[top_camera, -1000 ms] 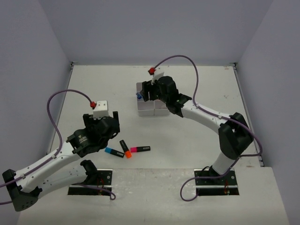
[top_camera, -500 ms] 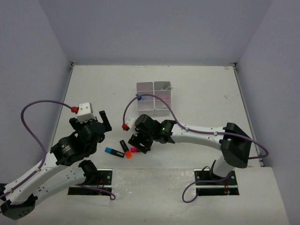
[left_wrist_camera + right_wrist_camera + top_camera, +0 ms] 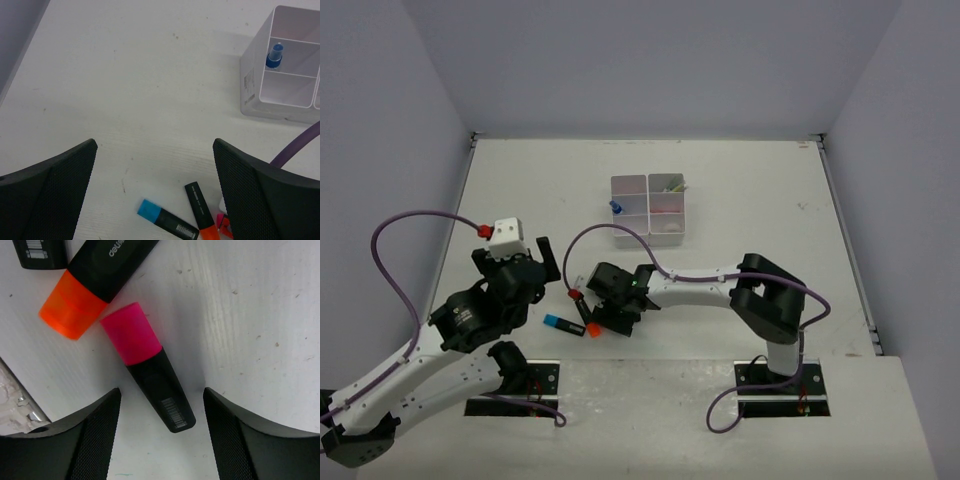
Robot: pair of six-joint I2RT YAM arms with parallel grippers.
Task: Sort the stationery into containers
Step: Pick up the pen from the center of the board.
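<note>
From above, the right pincer [image 3: 612,318] covers the pink highlighter [image 3: 148,371] lying between its fingers [image 3: 90,440]; just ahead of them the orange highlighter [image 3: 92,287] runs off the wrist picture's top edge

Table [image 3: 770,200]: white, walled on three sides.
Tray [image 3: 650,241]: white, far of centre, well apart from both grippers.
Glue pen [image 3: 616,207]: blue cap, in a left-column compartment by the tray's left wall.
Blue highlighter [image 3: 557,322]: flat on the table, near edge.
Orange highlighter [image 3: 587,320]: just right of the blue one.
Left gripper [image 3: 548,258]: fingers apart, above the blue highlighter.
Right gripper [image 3: 607,322]: low beside the orange highlighter; finger spread hidden.
</note>
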